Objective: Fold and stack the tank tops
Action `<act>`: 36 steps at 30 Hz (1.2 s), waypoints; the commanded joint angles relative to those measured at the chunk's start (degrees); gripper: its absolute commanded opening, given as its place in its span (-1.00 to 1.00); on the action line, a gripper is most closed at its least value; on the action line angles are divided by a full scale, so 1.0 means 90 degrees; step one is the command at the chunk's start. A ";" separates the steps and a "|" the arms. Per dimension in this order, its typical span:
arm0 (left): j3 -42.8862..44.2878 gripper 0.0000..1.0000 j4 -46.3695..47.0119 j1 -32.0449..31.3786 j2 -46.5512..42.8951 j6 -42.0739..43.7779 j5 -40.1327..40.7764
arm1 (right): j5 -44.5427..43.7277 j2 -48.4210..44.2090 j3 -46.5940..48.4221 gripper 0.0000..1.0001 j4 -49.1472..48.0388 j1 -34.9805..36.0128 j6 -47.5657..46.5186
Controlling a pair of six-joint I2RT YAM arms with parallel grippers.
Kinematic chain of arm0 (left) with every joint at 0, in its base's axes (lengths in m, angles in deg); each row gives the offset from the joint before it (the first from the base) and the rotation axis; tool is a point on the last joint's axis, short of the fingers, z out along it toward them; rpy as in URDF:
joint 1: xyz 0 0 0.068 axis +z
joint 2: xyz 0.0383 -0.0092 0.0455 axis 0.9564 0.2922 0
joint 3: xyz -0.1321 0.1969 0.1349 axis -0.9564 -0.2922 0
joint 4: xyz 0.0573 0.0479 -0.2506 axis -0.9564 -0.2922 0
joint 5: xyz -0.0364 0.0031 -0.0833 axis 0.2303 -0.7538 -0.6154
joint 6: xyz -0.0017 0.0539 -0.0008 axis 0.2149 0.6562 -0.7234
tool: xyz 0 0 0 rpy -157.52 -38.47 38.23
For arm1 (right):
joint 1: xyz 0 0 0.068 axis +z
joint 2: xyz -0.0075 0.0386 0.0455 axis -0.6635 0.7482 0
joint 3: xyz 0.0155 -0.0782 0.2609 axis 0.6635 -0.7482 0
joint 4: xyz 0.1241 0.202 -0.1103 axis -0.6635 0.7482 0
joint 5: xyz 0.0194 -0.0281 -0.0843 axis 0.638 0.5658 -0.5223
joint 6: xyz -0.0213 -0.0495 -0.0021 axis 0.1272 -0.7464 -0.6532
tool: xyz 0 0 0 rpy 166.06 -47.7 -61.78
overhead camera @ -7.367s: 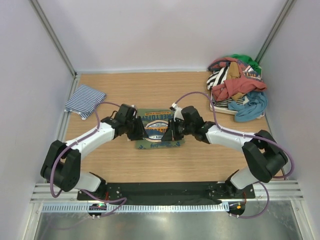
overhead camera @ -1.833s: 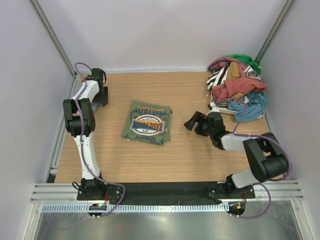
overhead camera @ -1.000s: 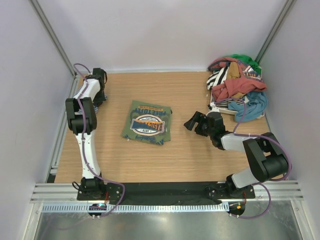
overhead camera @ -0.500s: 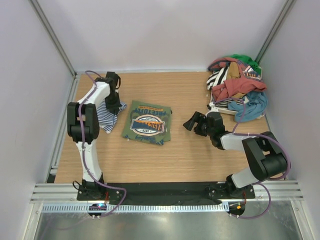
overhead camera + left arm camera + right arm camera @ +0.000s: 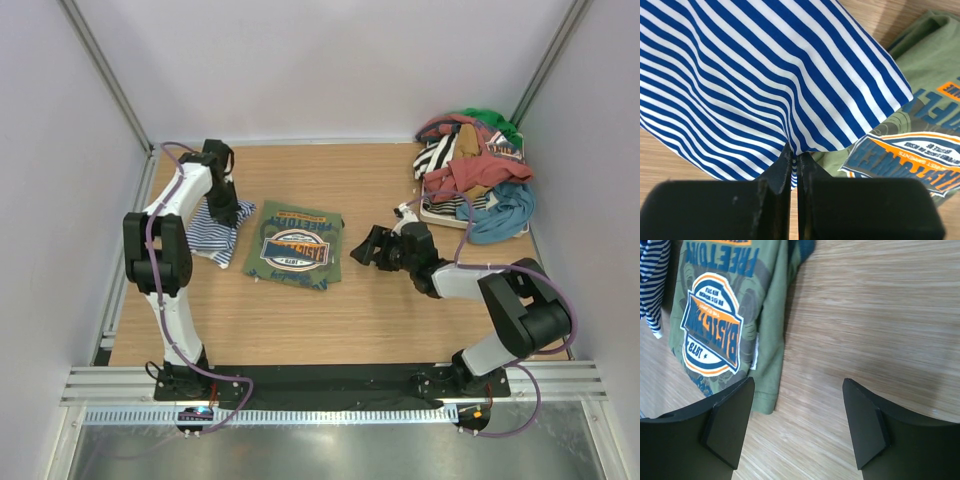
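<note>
The striped tank top [image 5: 203, 233] hangs bunched from my left gripper [image 5: 229, 211], just left of the olive green tank top [image 5: 297, 246]. The green one lies folded flat on the table with its round logo facing up. In the left wrist view the left gripper [image 5: 794, 161] is shut on a pinch of the striped tank top [image 5: 765, 75], whose lower edge overlaps the green tank top [image 5: 925, 100]. My right gripper [image 5: 364, 249] sits low, just right of the green top. It stands open [image 5: 798, 384] over bare wood beside the green top's [image 5: 715, 330] edge.
A heap of mixed clothes [image 5: 472, 175] sits on a tray at the back right corner. The wooden table [image 5: 330, 310] has side walls and a metal rail [image 5: 330, 382] along the near edge by the arm bases.
My left arm has lifted the striped top out of the far left corner and carried it right to the green top's edge. My right gripper has slid left toward the green top.
</note>
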 commanded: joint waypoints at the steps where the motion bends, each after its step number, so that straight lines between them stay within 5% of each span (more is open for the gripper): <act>1: 0.0089 -1.00 -0.0198 -0.0014 -0.0307 -0.0115 -0.0504 | -0.0117 -0.0223 0.0241 0.54 -0.0186 0.0161 -0.0380; 15: 0.0099 -1.00 -0.0725 -0.0434 -0.1206 -0.0680 -0.0728 | -0.0215 -0.0184 0.0280 0.54 -0.0098 0.0161 -0.0420; 36: 0.1534 -1.00 -0.1594 -0.1499 -0.0728 -0.1550 -0.0143 | -0.0254 -0.0174 0.0309 0.54 -0.0030 0.0161 -0.0429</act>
